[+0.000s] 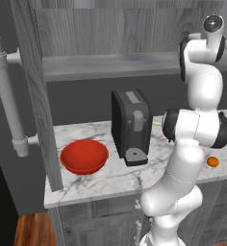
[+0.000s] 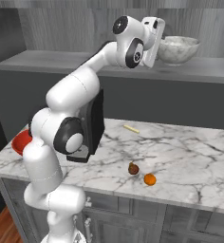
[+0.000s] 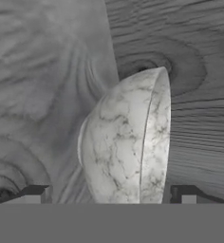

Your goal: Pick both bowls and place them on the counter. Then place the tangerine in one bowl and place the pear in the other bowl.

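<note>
Red bowl (image 1: 84, 156) already on surface (image 2: 190, 156); pear (image 2: 133, 168), tangerine (image 2: 150, 179) there too. Marbled bowl (image 2: 177, 49) sits on shelf (image 2: 61, 62), between wide-open pincer (image 3: 111, 194): advise straddling rim squarely before closing.

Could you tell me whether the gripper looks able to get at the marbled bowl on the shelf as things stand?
Probably yes: the gripper is open and level with the marbled bowl on the grey shelf, with nothing between them.

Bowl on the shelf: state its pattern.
White-grey marbled stone look on the bowl; the hand view shows it best.
</note>
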Motion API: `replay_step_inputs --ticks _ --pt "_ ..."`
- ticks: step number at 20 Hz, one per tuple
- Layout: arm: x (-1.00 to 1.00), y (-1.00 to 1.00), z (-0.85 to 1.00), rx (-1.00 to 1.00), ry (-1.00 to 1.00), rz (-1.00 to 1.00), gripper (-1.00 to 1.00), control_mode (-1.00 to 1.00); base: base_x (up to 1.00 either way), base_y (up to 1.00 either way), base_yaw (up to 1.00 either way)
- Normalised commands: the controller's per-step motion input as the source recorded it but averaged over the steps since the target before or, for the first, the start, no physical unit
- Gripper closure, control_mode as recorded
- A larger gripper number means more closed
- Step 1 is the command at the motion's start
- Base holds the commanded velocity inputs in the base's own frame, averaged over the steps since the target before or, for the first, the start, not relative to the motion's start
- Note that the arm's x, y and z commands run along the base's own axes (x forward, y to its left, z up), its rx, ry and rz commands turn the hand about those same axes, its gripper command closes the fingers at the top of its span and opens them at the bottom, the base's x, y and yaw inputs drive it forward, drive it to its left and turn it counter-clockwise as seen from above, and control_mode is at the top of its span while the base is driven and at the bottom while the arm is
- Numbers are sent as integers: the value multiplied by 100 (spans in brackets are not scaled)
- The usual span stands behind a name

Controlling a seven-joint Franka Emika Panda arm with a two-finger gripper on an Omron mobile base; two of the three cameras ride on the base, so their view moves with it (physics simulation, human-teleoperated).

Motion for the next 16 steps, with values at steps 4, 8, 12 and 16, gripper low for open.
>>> replay_step_inputs --ticks 4,8,12,16 --pt "14 -12 0 0 0 0 -100 -100 0 0 0" --pt "12 -14 -6 0 1 0 -100 -100 0 0 0" --pt "10 -8 -14 0 2 0 -100 -100 0 0 0" --pt "7 -2 -13 0 3 0 -100 -100 0 0 0"
